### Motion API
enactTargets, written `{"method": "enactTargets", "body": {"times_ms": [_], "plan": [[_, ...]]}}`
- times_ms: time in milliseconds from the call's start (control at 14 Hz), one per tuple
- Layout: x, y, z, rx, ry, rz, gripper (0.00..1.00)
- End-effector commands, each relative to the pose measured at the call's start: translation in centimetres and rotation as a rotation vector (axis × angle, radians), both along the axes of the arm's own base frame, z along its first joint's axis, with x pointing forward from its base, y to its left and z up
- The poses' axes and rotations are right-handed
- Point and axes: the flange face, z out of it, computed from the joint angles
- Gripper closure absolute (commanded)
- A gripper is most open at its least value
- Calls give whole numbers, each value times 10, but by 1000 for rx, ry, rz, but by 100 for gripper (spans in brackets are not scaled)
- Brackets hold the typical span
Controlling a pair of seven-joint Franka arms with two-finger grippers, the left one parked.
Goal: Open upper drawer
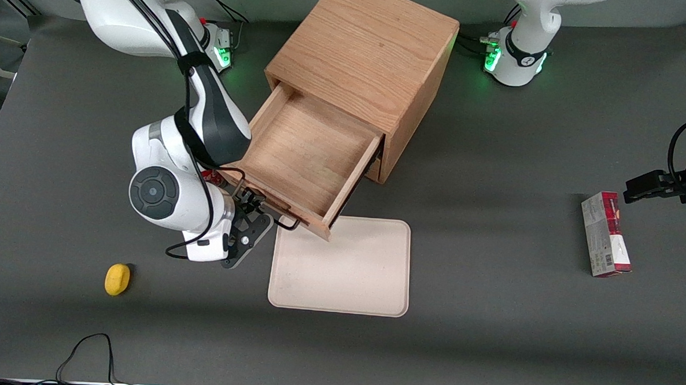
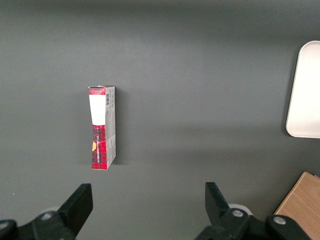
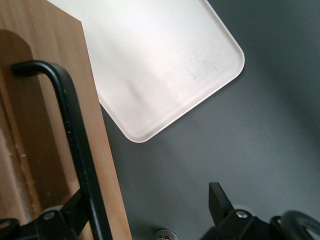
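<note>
Oak upper drawer point(image 1: 310, 156) stands pulled well out of its cabinet point(image 1: 366, 54), its front overhanging the cream tray point(image 1: 342, 268) on the desk. The jaws point(image 1: 256, 215) sit spread astride the black bar handle point(image 3: 75, 145), one finger point(image 3: 75, 212) touching it; the handle's long axis crosses the gap, and the drawer body lies toward nine o'clock.

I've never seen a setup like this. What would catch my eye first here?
Probably the light wooden cabinet with its upper drawer pulled well out and bare inside, jutting over a corner of the cream tray. The white arm's pincer sits at the drawer's dark wire handle, fingers spread around it. A small yellow object lies on the table nearer the front camera.
</note>
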Motion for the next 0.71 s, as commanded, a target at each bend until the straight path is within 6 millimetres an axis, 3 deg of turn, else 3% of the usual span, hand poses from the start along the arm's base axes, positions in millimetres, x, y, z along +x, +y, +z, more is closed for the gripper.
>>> {"method": "enactTargets", "body": {"times_ms": [0, 143, 357, 500, 643], "plan": [[5, -6, 47, 50, 5, -41, 0], [0, -10, 92, 48, 4, -56, 0], [-9, -43, 150, 47, -13, -183, 0], [-15, -86, 191, 36, -30, -376, 0], [-21, -130, 219, 8, -41, -541, 0]]}}
